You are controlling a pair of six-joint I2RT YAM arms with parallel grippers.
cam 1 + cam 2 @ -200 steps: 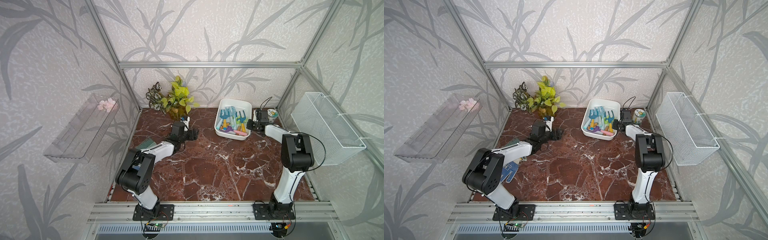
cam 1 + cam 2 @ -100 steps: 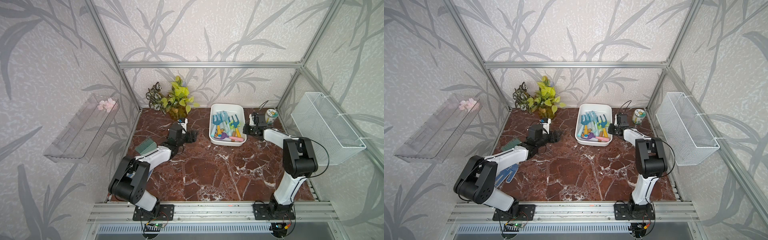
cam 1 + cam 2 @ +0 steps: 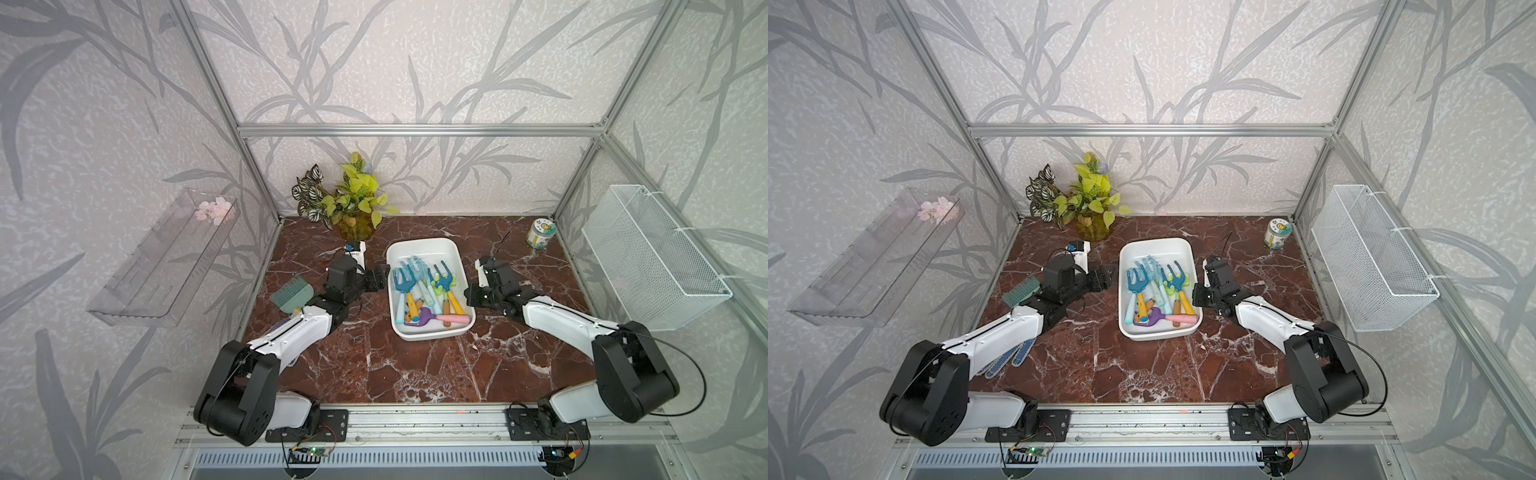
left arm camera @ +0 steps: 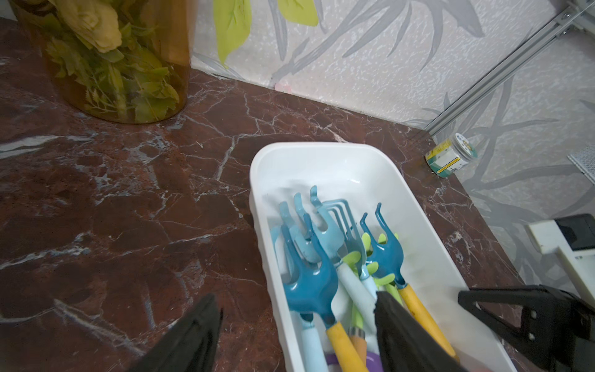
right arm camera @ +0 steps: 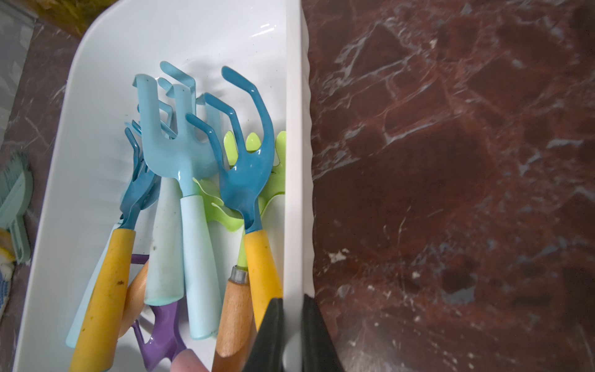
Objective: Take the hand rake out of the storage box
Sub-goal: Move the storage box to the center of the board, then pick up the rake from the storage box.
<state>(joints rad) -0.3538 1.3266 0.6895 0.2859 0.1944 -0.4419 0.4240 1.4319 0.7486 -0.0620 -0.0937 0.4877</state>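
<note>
- The storage box is now found mid-table, long side running near to far. A second ago it was sat skewed at the far right, next to the jar.
- It has been dragged left and nearer by the right gripper, which is clamped on the box's right rim, one finger inside and one outside.
- The box's left rim has been brought up to the left gripper. Its jaws are held apart and nothing is gripped.
- One finger is seen over the table, the other over the tools.
- The hand rakes are all still in the box, heads to the far end, handles near. None has been lifted.
- Closest to the left gripper is the dark-blue rake with the yellow handle, by the left wall.
- Judged: the box has been repositioned for the left arm's reach and is steadied by the right. The pick itself is not yet started.
- Risk: the handles are overlapped, so neighbours may be dragged along.
</note>
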